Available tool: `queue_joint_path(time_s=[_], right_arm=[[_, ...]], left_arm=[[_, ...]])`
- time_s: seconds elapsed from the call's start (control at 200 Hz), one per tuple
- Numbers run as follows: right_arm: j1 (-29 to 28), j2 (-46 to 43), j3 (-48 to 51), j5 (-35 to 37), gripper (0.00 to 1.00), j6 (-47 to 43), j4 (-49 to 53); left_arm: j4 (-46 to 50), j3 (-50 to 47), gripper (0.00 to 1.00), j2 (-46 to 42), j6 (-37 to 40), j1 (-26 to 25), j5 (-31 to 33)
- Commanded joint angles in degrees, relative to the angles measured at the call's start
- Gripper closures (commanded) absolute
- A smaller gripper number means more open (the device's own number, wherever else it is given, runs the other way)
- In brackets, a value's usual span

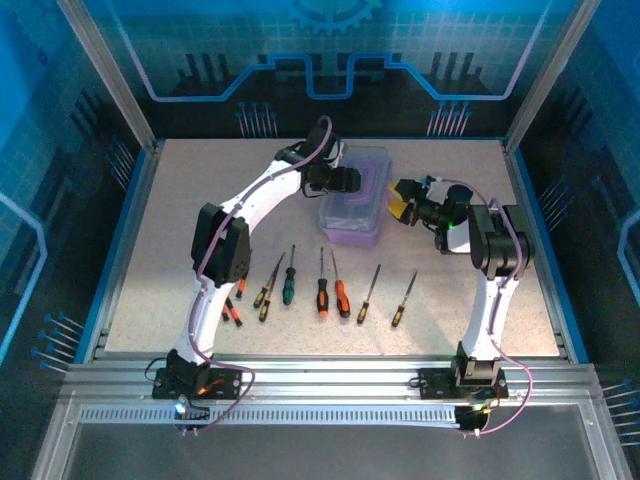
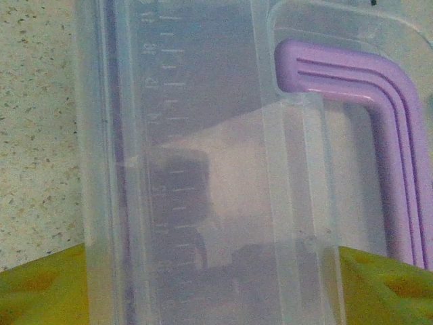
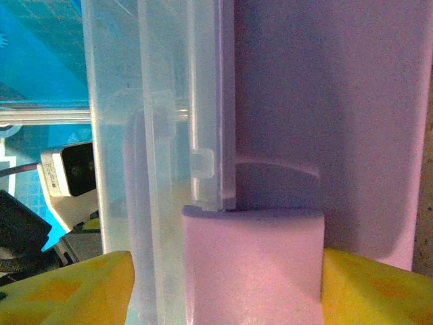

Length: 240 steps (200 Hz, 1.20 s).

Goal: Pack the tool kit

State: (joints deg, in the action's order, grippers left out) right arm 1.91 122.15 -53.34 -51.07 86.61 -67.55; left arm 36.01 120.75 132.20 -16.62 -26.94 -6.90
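The tool kit's purple case point(image 1: 350, 225) lies lengthwise at the table's middle back, with its clear lid point(image 2: 203, 122) down and its purple handle point(image 2: 382, 115) on top. My left gripper point(image 1: 340, 182) reaches in from the far left. Its yellow fingers point(image 2: 40, 291) press both sides of a lid section, so the left gripper point(image 2: 213, 291) is shut on the case. My right gripper point(image 1: 400, 208) is at the case's right side, turned on edge. The right gripper point(image 3: 226, 284) clamps lid edge point(image 3: 162, 135) and purple latch point(image 3: 254, 271). Several screwdrivers point(image 1: 322, 296) lie in a row toward the front.
The speckled table point(image 1: 180, 200) is bounded by blue side rails and an aluminium rail point(image 1: 320, 375) at the near edge. The screwdriver row runs from beside the left arm's forearm point(image 1: 222, 250) to about point(image 1: 400, 300). Bare tabletop lies between that row and the case.
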Motion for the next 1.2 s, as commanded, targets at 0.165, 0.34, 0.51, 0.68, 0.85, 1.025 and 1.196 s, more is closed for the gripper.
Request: queue_joint_path(time_s=[0.165, 0.34, 0.51, 0.68, 0.85, 1.025, 1.196], right_arm=[[3.6, -5.56, 0.45, -1.81, 0.31, -0.01, -11.51], [4.49, -6.96, 1.16, -1.4, 0.31, -1.4, -9.66], [3.93, -11.03, 1.25, 0.23, 0.28, -15.74, 10.9], [2.27, -8.97, -0.93, -1.45, 0.23, -18.05, 14.72], [-0.22, -4.71, -2.89, -3.38, 0.22, -14.66, 9.58], [-2.65, -1.15, -4.85, -3.54, 0.23, -10.17, 5.35], [-2.39, -1.99, -4.84, -2.66, 0.22, -13.82, 11.05]], left_arm=[[8.88, -1.0, 0.54, 5.69, 1.95, 0.31, 11.9], [8.65, -0.36, 0.54, 6.36, 1.29, 0.33, 10.97], [7.93, -0.12, 0.55, 6.58, 1.04, 0.31, 9.33], [4.56, -2.69, 0.58, 5.76, 1.02, 2.27, 2.44], [3.46, -3.94, 0.58, 4.55, 2.54, 2.89, -0.24], [3.59, -3.79, 0.59, 4.81, 2.91, 2.97, -1.01], [3.53, -4.12, 0.59, 5.08, 2.56, 3.1, -1.72]])
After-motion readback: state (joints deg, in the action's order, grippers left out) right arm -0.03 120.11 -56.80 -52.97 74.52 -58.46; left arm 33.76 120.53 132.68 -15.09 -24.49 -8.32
